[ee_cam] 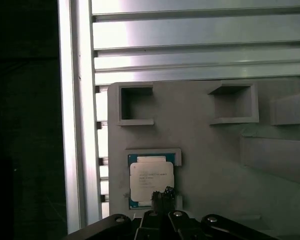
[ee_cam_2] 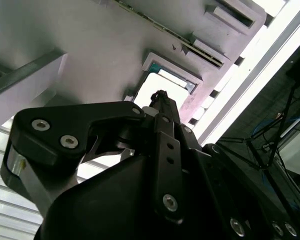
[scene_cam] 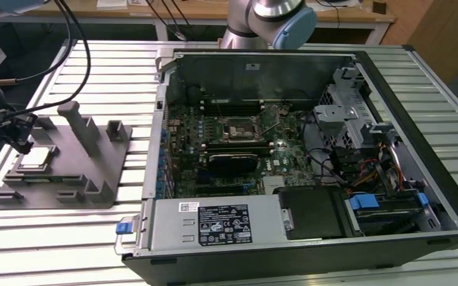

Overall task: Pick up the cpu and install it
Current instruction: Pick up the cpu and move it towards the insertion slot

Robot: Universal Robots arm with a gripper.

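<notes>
The cpu (scene_cam: 36, 158), a flat silver square chip, lies in a shallow pocket of a grey fixture block (scene_cam: 102, 173) at the exterior view's left. My gripper (scene_cam: 22, 143) hangs just above the chip's far-left edge. In the first wrist view the cpu (ee_cam: 150, 179) sits in its pocket with the dark gripper tip (ee_cam: 162, 194) over its edge. In the second wrist view the gripper (ee_cam_2: 160, 95) points at the bright cpu (ee_cam_2: 174, 84). The fingers look shut, with nothing between them. The black square socket (scene_cam: 240, 128) sits mid-motherboard in the open computer case (scene_cam: 420, 119).
The fixture block carries upright posts (scene_cam: 74, 122) close to the gripper's right. A grey box with a white label (scene_cam: 221, 223) lies at the case's front. Cables and drive cages (scene_cam: 348, 113) crowd the case's right side. Everything rests on a slatted aluminium table (scene_cam: 117, 65).
</notes>
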